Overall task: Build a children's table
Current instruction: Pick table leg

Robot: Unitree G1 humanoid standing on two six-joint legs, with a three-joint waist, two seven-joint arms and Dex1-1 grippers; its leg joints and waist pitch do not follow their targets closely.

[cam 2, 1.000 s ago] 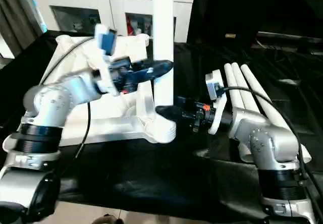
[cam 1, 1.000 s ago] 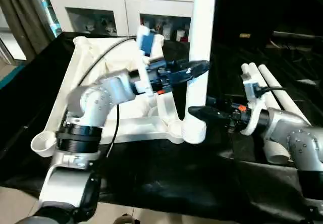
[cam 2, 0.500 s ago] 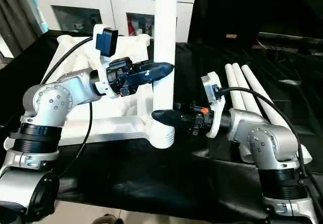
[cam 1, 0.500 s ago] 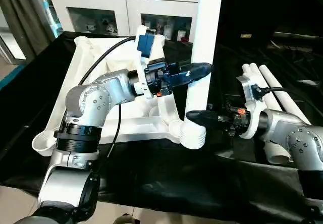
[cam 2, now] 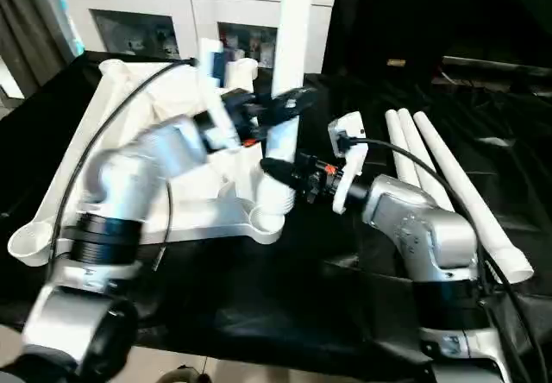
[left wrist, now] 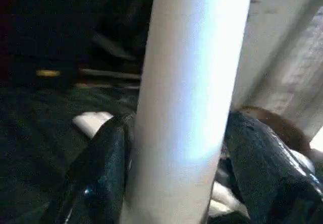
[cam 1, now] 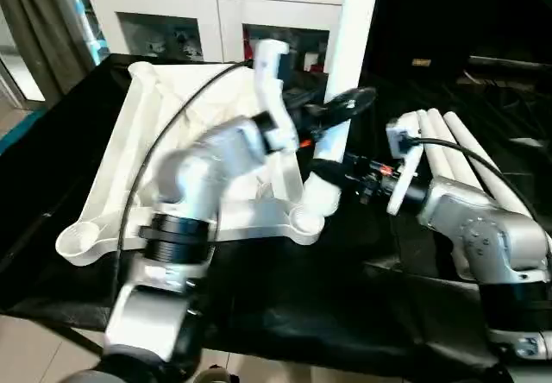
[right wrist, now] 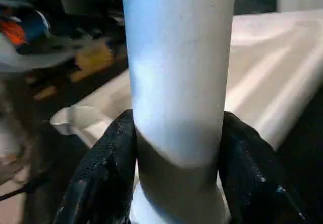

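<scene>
Left eye view: the tabletop is seen lying underside up on the black-draped table, and a leg is held upright just above its near corner socket. The left gripper is placed around the leg partway up; the right gripper is placed around the leg's thick lower end, below the left one. Three more legs are laid side by side on the cloth, behind the right forearm.

Right eye view: the same layout is shown, with the leg's foot just above the socket and a white cabinet behind the tabletop.

Left wrist view: the leg is seen between the two black fingers. The near finger lies against the tube, while a sliver of space is left at the other, so the jaws stand loosely around the leg and not tight.

Right wrist view: both fingers are pressed against the leg's sides, so the jaws are clamped on it. The tabletop is seen beyond the fingers.
</scene>
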